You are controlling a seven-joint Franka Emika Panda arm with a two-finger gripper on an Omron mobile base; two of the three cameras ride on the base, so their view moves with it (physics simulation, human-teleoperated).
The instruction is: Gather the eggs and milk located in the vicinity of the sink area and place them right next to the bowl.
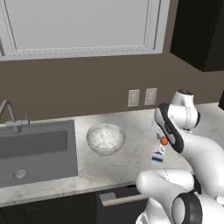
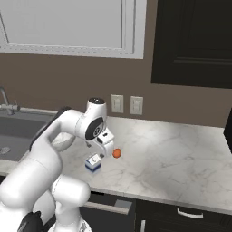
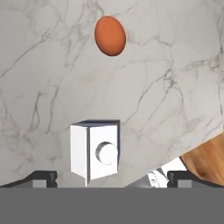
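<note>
The small white milk carton with a blue band [image 2: 93, 164] stands upright on the white marble tabletop [image 2: 181, 154], long axis vertical; the hand view looks down on its top and round cap [image 3: 106, 153]. The orange-brown oval egg [image 3: 110, 35] lies just beside it, apart, long axis pointing away from the carton. The gripper [image 3: 111, 177] hangs over the carton with jaws spread wide, holding nothing. In the left base view the carton [image 1: 158, 155] and egg [image 1: 164, 141] are mostly visible beside the arm, along with the frosted glass bowl [image 1: 105, 138] and dark grey sink basin [image 1: 37, 151]. A brown wooden piece [image 3: 205, 159] is cut off at the hand view's edge.
</note>
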